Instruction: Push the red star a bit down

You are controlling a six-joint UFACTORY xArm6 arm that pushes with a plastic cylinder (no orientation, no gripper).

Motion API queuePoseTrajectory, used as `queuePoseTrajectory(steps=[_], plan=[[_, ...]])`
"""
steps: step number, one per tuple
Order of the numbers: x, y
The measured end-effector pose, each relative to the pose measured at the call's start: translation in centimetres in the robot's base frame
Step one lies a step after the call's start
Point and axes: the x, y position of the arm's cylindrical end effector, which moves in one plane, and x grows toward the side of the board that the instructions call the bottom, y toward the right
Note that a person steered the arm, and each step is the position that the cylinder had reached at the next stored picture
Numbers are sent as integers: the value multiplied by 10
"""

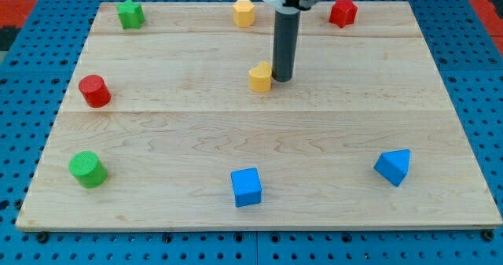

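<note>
The red star (343,12) lies near the board's top edge, right of centre. My tip (282,79) stands on the board near the middle, touching or just beside the right side of a yellow heart-shaped block (260,77). The tip is well below and to the left of the red star. The dark rod rises from the tip to the view's top.
A yellow hexagon (244,12) and a green star (130,14) sit along the top edge. A red cylinder (94,90) and a green cylinder (87,169) are at the left. A blue cube (246,187) and a blue triangular block (393,167) are near the bottom. The wooden board (157,123) lies on a blue pegboard.
</note>
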Motion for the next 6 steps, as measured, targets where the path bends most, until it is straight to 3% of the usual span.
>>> queuePoseTrajectory(steps=[2,4,5,6], plan=[[5,-66],[-55,125],[-103,185],[-168,181]])
